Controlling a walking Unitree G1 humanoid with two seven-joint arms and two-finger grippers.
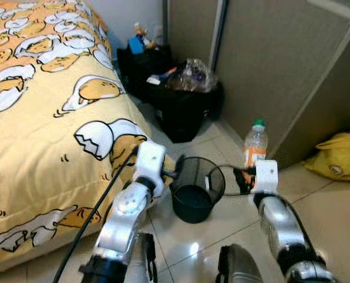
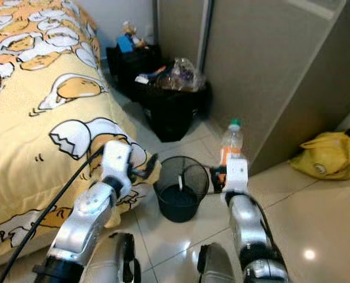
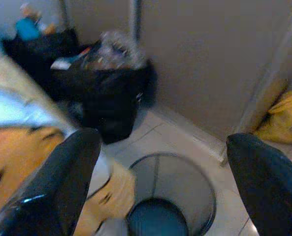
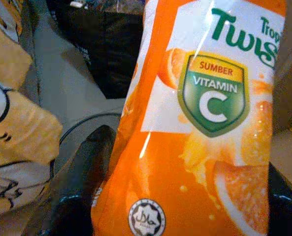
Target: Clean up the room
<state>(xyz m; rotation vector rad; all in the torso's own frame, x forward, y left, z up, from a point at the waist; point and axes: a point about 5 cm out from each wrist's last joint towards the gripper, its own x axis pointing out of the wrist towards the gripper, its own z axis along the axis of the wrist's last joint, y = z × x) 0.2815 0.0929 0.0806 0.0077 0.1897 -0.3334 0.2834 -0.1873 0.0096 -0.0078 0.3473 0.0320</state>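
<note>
Two arms out over a tiled floor (image 1: 210,242), beside a big bed (image 1: 39,118) under a yellow egg-print cover. Behind, against the grey wall panels: a full black rubbish bag (image 1: 183,103), then a crumpled yellow bag (image 1: 340,156) off to the right. Between the arms, on the floor: a small black mesh bin (image 1: 195,188), upright, mouth open upward.

Nearer the task's thing by far: right gripper (image 1: 245,177). Bottle (image 1: 255,144) of orange drink held upright in the air to the right of the bin, long axis vertical, green cap on top. Seen along the right wrist, label pressed right up between the two black fingers (image 4: 86,167), one on each side of the body. Gripping it; jaws apart by about the bottle's width.

Left gripper (image 1: 173,173) at the bin's left rim, jaws spread wide with nothing between them, fingers (image 3: 62,177) framing the bin's mouth.

Judged next: swing the bottle left over the bin just beside it. Risk: tipping the bottle or nudging the light bin.
</note>
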